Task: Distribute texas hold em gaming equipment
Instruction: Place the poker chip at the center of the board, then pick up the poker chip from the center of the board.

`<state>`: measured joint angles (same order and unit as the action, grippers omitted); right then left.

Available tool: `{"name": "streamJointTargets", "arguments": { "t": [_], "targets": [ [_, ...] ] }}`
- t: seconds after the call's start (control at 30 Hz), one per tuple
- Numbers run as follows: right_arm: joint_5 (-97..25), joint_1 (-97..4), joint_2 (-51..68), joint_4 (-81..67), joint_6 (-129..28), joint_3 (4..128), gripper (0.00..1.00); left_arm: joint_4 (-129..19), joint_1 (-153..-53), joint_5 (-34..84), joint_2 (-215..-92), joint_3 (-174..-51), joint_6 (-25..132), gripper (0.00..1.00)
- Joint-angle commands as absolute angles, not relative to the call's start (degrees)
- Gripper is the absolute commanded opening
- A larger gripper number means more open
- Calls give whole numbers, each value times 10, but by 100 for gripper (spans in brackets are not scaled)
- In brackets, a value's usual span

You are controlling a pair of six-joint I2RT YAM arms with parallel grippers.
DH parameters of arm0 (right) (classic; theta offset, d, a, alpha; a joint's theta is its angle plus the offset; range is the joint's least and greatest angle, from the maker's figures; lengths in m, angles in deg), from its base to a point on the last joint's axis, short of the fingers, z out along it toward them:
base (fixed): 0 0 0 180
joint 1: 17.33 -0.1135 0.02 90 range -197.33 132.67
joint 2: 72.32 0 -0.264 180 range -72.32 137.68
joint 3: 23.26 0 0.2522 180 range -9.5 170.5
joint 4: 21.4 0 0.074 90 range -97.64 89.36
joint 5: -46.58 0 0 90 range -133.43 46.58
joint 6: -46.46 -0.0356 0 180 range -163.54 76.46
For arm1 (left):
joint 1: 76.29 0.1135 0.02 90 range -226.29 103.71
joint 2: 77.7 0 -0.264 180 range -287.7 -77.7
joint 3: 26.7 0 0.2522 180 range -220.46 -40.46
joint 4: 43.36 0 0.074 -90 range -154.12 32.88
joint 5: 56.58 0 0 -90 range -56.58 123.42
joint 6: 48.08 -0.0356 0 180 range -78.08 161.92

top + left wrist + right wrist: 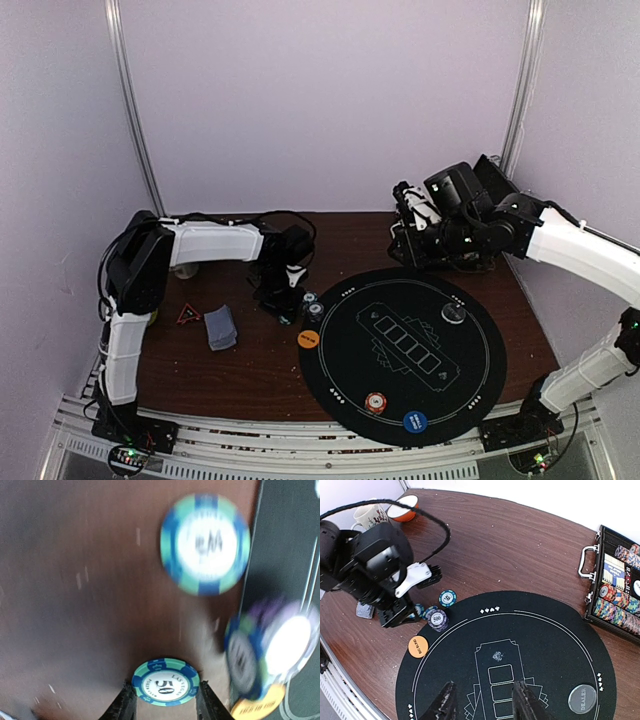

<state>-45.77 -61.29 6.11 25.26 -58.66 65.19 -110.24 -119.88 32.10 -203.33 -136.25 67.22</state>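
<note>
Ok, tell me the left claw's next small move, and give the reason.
Probably lift the 50 chip a little and carry it right, onto the black mat. The left claw appears to have its fingers against both edges of that chip, and the mat's edge lies just to the right, so a short move should place it.
</note>
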Motion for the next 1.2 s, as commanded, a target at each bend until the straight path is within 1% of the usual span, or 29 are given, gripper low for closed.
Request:
{"name": "streamJointTargets", "arguments": {
  "t": [0.0, 0.2, 0.43, 0.53, 0.67, 0.8, 0.93, 1.0, 1.03, 1.13, 1.17],
  "targets": [
    [-465, -611, 40, 266, -598, 659, 40, -924, -1173, 345, -2125, -1404, 637, 38],
    [-465, -611, 34, 269, -606, 658, 40, -931, -1161, 344, -2122, -1424, 638, 39],
    [-456, -612, 39, 267, -611, 661, 41, -930, -1161, 343, -2086, -1437, 634, 53],
    [-453, -612, 38, 267, -611, 662, 41, -931, -1159, 347, -2062, -1434, 633, 55],
    [-452, -612, 39, 267, -612, 662, 41, -933, -1155, 342, -2030, -1419, 632, 62],
    [-448, -613, 42, 265, -613, 663, 41, -933, -1155, 332, -1995, -1394, 635, 62],
    [-446, -613, 46, 264, -613, 660, 41, -909, -1157, 251, -1963, -1353, 638, 53],
    [-445, -613, 49, 263, -613, 661, 41, -897, -1163, 237, -1955, -1333, 637, 51],
    [-445, -613, 50, 264, -613, 661, 41, -896, -1167, 236, -1953, -1327, 634, 52],
    [-445, -614, 51, 265, -612, 663, 41, -896, -1178, 230, -1958, -1315, 622, 60],
    [-445, -614, 51, 265, -612, 663, 41, -896, -1179, 236, -1960, -1309, 623, 60]
  ]
}}
